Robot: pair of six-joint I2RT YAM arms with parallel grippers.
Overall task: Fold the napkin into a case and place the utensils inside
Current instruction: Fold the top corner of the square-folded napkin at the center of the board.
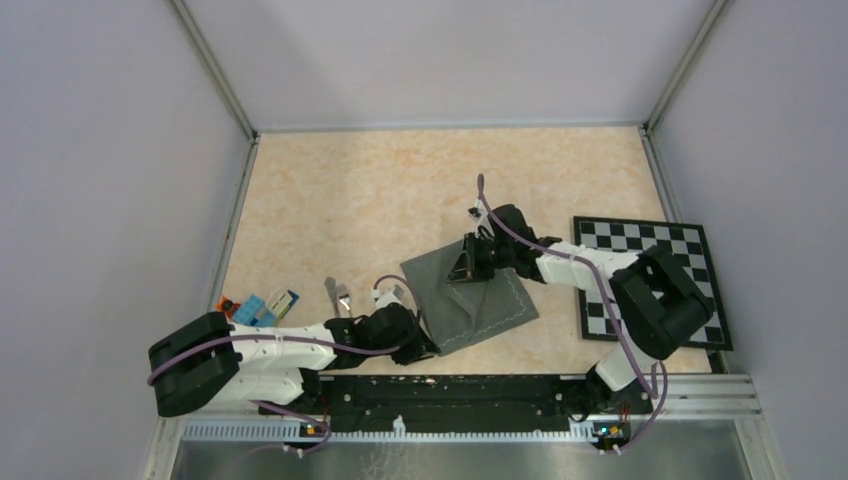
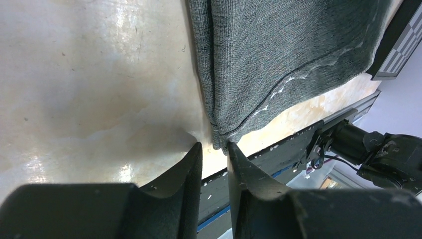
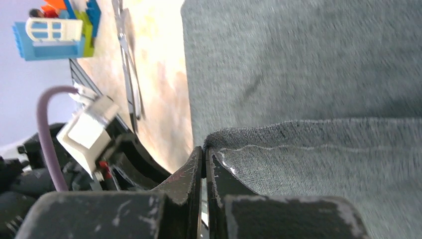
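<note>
The dark grey napkin (image 1: 483,308) lies partly folded near the table's front edge. My right gripper (image 1: 466,266) is shut on one hemmed corner, held up over the cloth; in the right wrist view the jaws (image 3: 204,148) pinch the hem of the napkin (image 3: 298,59). My left gripper (image 1: 426,346) is at the napkin's near left corner. In the left wrist view its jaws (image 2: 215,145) stand narrowly apart, with the corner of the napkin (image 2: 278,50) just at their tips. The silver utensils (image 1: 338,295) lie left of the napkin and also show in the right wrist view (image 3: 128,64).
A black-and-white checkered board (image 1: 645,280) lies at the right. Coloured toy bricks (image 1: 255,305) sit left of the utensils, also in the right wrist view (image 3: 54,30). The black rail (image 1: 450,390) runs along the front edge. Walls close in three sides.
</note>
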